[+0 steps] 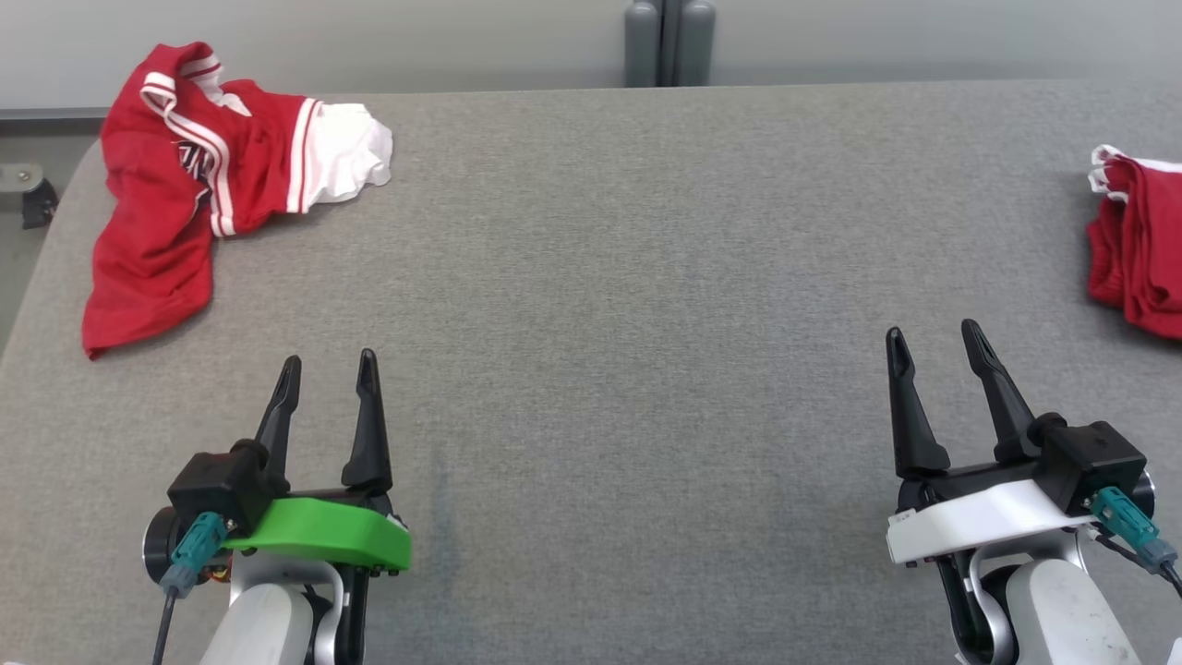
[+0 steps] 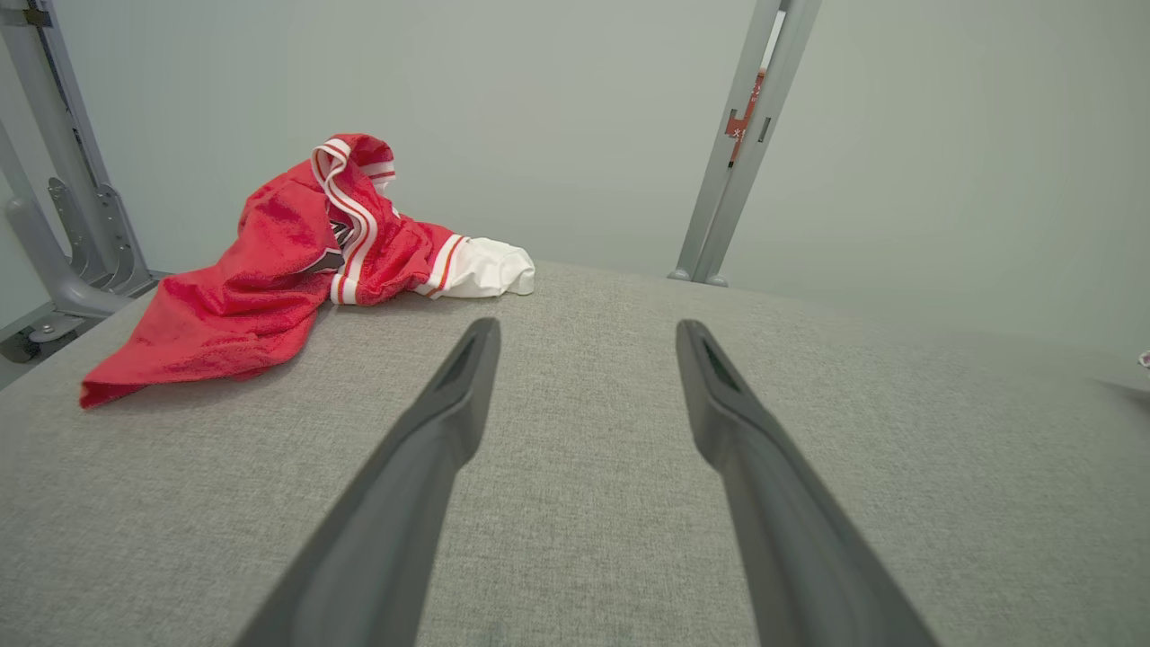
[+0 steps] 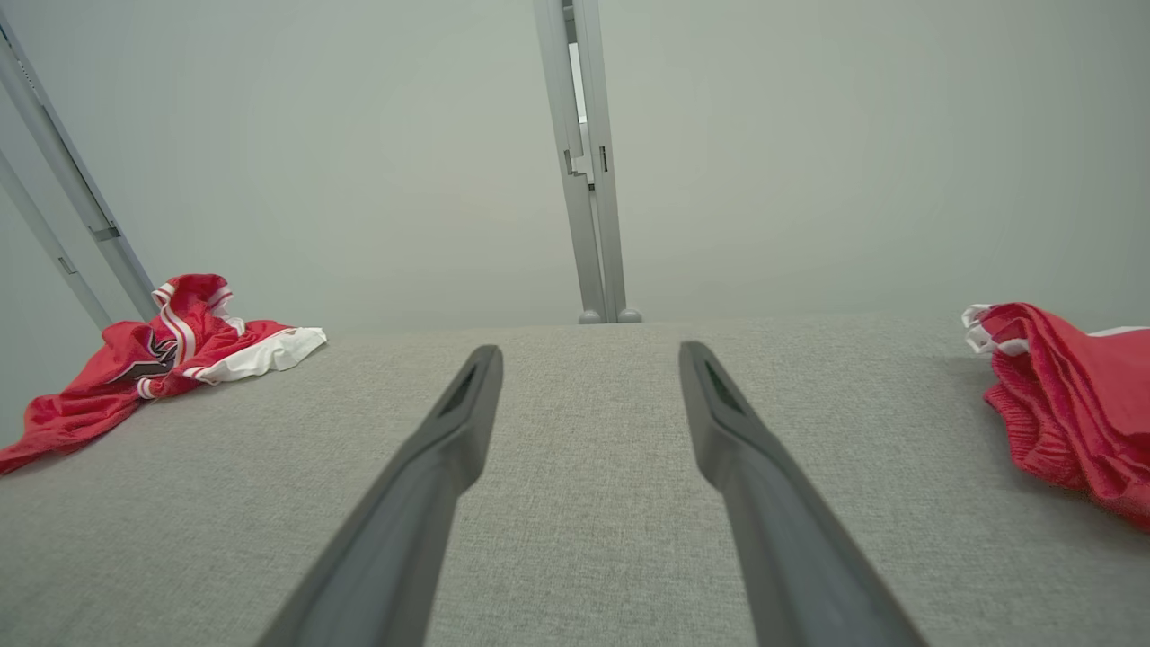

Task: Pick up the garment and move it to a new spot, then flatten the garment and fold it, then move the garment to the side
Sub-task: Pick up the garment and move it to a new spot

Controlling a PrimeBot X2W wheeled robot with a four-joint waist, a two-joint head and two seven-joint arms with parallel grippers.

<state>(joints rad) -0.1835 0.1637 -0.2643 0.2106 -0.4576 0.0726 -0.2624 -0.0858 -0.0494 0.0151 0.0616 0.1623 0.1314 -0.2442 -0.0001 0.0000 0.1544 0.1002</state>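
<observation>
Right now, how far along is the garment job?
Done, perhaps: a red folded-looking garment sits at the right edge of the grey fabric table. In hand: nothing; left gripper and right gripper are open, empty. Left: the crumpled red-and-white jersey at far left needs lifting, flattening, folding, moving aside.

place: looks like a robot test lab, a bare work cell | landmark: wide table (image 1: 591, 277) covered in grey fabric | behind the table's far edge: grey metal post (image 1: 669, 42), plain pale wall (image 2: 539, 108) | beyond the table's left end: slanted metal frame uprights (image 2: 56, 99) with bolted brackets (image 2: 79, 225)
</observation>
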